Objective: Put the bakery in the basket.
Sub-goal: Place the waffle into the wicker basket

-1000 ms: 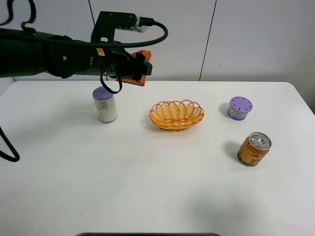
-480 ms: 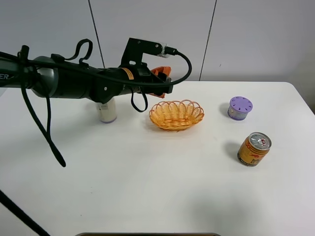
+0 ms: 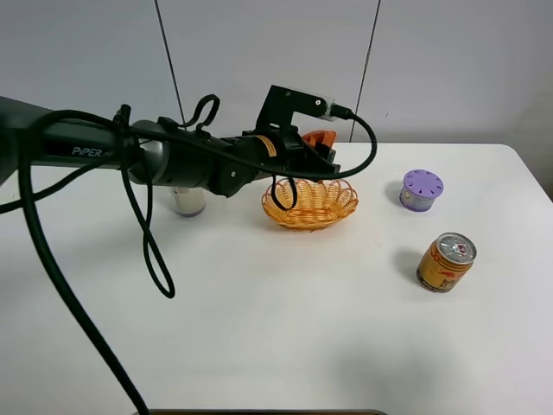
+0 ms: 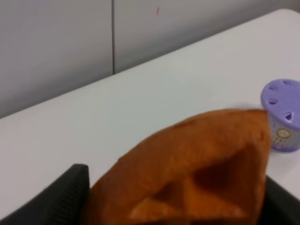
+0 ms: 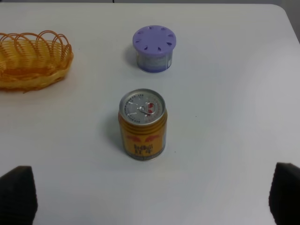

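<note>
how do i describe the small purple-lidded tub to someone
Start at the white table, then find the oval yellow-orange wicker basket near its middle. Right of it stands a short tub with a purple holed lid. The gold drink can nearby is taller, metal-topped and nearer the camera.

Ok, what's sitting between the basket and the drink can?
Nothing. The table between the basket and the can is bare, seen best in the right wrist view; the purple tub stands off that line.

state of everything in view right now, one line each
bakery: gripped, in the air
left gripper: shut on bakery
right gripper: open, empty
basket: upright, looks empty
can: upright, unopened
purple-lidded jar: upright, lid on
white bottle: upright, partly hidden
</note>
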Controlling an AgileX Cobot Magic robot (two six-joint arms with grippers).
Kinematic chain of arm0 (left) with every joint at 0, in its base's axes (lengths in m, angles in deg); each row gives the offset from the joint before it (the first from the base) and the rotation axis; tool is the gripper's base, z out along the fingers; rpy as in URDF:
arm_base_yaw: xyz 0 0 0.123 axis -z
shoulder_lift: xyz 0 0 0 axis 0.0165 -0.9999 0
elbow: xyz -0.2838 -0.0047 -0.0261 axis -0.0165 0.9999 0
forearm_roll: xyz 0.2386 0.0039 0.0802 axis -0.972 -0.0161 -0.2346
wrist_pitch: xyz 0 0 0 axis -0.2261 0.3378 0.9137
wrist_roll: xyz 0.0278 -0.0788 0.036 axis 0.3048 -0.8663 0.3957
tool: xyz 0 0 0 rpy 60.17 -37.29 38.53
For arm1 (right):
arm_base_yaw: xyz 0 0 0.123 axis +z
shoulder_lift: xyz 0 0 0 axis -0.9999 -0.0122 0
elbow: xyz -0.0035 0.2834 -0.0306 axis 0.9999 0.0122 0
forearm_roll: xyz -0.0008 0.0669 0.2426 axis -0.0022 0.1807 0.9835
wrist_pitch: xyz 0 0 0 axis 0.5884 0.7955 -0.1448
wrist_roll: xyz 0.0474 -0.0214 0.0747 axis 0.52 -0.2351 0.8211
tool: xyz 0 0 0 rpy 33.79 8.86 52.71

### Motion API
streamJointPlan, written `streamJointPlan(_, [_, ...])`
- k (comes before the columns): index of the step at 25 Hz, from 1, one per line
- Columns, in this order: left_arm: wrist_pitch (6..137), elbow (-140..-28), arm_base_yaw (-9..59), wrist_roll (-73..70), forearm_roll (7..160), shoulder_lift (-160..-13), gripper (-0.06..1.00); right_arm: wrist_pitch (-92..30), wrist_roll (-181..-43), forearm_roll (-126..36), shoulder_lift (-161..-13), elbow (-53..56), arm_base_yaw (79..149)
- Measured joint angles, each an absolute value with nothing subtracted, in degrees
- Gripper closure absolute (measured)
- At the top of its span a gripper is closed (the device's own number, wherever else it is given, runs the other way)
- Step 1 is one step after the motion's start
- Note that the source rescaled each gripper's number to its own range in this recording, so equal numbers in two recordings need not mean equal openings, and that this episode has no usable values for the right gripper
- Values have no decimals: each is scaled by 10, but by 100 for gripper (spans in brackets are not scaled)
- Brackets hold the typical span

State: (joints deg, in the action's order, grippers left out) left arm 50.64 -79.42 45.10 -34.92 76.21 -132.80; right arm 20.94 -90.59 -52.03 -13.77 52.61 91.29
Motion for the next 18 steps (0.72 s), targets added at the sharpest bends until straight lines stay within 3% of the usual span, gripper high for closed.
streamJointPlan(18, [449,-822,451,-349,761,-1427,86,209,-906,-520,-138,526,913])
